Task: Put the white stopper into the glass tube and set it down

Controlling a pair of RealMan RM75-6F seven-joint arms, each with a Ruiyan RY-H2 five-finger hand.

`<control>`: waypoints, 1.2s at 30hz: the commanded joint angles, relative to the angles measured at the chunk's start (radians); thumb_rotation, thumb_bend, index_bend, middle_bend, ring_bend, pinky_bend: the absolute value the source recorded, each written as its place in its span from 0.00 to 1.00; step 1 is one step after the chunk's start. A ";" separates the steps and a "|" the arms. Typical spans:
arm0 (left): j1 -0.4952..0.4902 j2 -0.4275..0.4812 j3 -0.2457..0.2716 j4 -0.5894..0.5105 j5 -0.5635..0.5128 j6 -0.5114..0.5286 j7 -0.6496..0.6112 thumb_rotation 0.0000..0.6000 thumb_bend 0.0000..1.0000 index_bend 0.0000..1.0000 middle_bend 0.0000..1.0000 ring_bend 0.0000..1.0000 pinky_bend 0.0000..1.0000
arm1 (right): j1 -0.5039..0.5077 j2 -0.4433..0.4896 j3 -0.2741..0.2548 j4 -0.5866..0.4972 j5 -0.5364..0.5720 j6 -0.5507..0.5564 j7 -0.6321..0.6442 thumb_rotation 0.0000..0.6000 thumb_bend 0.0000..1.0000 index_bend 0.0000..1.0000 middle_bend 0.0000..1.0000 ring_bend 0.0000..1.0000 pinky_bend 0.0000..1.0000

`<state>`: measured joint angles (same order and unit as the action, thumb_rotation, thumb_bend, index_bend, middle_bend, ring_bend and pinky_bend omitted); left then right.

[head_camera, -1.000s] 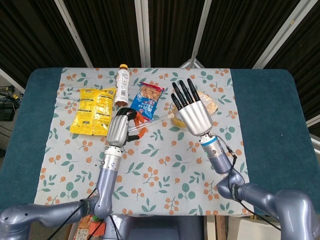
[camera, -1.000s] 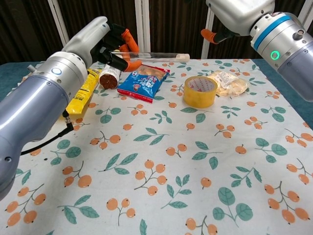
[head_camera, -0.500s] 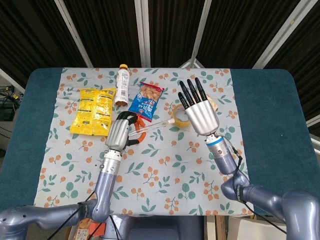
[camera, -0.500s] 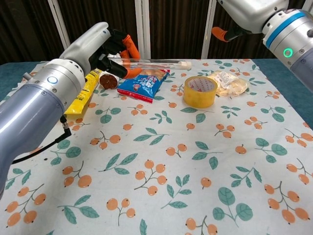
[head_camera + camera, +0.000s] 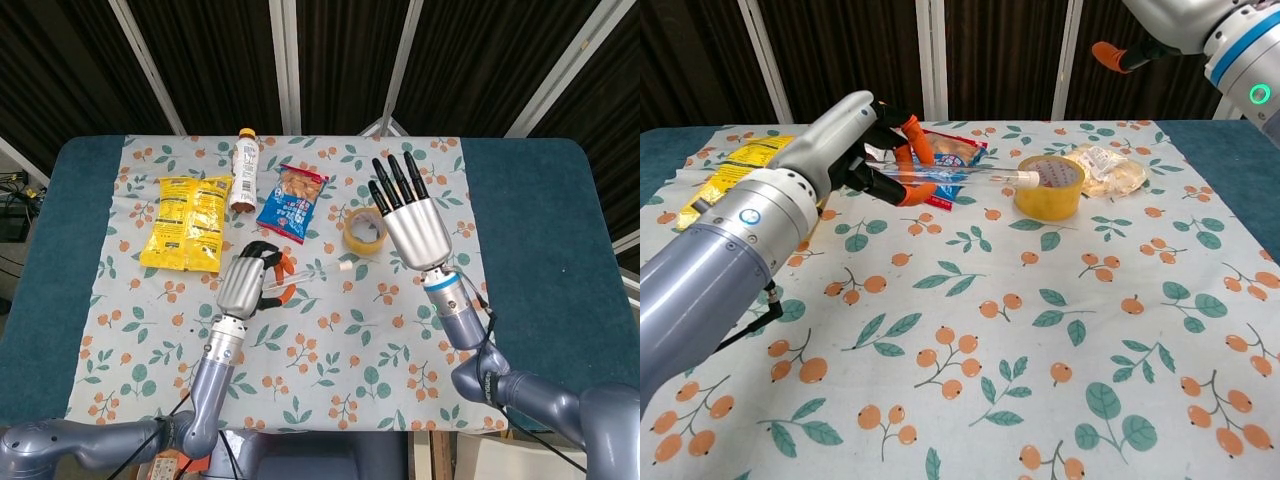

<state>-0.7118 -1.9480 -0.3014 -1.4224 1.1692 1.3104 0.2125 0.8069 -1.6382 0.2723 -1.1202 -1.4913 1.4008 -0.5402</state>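
My left hand (image 5: 247,280) (image 5: 865,140) grips a clear glass tube (image 5: 315,276) (image 5: 950,175) that lies nearly level and points right. A white stopper (image 5: 346,267) (image 5: 1028,178) sits in the tube's far end, just in front of the yellow tape roll (image 5: 365,231) (image 5: 1049,186). The tube hangs a little above the cloth. My right hand (image 5: 412,222) is raised with its fingers spread and holds nothing; in the chest view only an orange fingertip (image 5: 1110,54) and the wrist show at the top right.
On the floral cloth lie a yellow snack bag (image 5: 187,220), a bottle on its side (image 5: 243,168), a blue snack pack (image 5: 291,202) (image 5: 940,165) and a clear bag of snacks (image 5: 1105,170). Bare cloth (image 5: 1040,330) fills the near half.
My left hand has lowered and drawn the tube nearer to me. The right hand has moved right and away from the tube's stoppered end.
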 commanded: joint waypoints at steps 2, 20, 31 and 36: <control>0.006 -0.010 0.014 0.015 0.011 -0.006 -0.010 1.00 0.58 0.70 0.72 0.27 0.18 | -0.006 0.004 0.004 -0.008 0.006 0.002 -0.001 1.00 0.39 0.29 0.11 0.01 0.00; 0.052 -0.040 0.084 0.109 0.052 -0.045 -0.077 1.00 0.58 0.70 0.72 0.27 0.18 | -0.023 0.014 -0.002 -0.021 0.004 0.006 -0.010 1.00 0.39 0.29 0.11 0.01 0.00; 0.079 -0.048 0.116 0.141 0.078 -0.063 -0.100 1.00 0.58 0.70 0.72 0.27 0.18 | -0.027 0.019 0.000 -0.037 0.003 0.006 -0.018 1.00 0.39 0.29 0.11 0.01 0.00; 0.089 -0.052 0.122 0.149 0.088 -0.068 -0.109 1.00 0.58 0.70 0.72 0.27 0.18 | -0.030 0.021 -0.001 -0.042 0.003 0.004 -0.019 1.00 0.39 0.29 0.11 0.01 0.00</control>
<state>-0.6232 -1.9996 -0.1798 -1.2742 1.2561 1.2430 0.1039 0.7772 -1.6166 0.2717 -1.1625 -1.4882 1.4050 -0.5591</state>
